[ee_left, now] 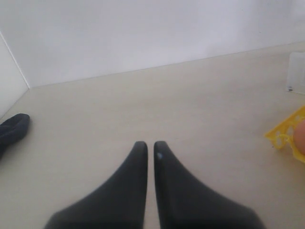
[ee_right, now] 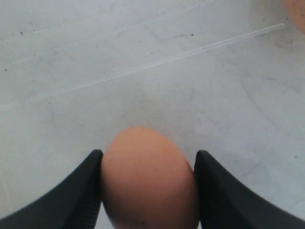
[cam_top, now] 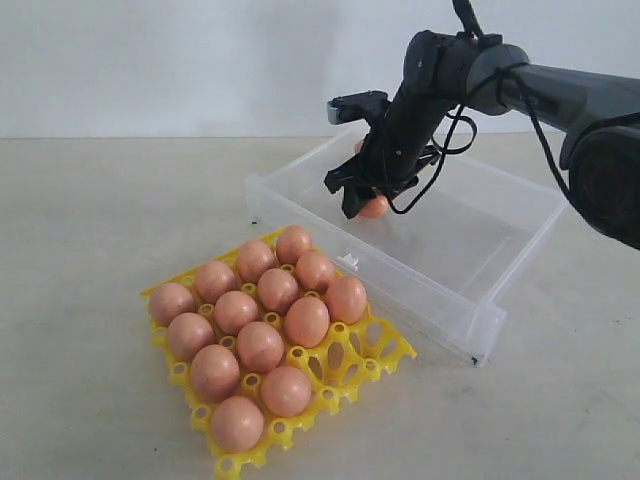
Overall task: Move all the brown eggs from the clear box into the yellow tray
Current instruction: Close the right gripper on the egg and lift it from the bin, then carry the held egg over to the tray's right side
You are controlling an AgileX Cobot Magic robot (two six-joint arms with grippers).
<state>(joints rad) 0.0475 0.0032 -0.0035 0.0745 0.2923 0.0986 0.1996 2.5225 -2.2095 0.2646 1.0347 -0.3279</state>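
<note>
The table (cam_top: 90,220) is hard, so any drop cracks a shell. The clear box (cam_top: 470,330) has walls around my right fingers, and clipping one could jar my load loose. The yellow tray (cam_top: 385,348) is crowded, its bare cups along one edge, so a careless descent would knock the seated eggs (cam_top: 259,346). My right fingers (ee_right: 81,191) pinch one brown egg (ee_right: 147,176) inside the box. The smooth shell may slip, or crack if I squeeze. My left fingers (ee_left: 133,191) are pressed together, holding nothing.
</note>
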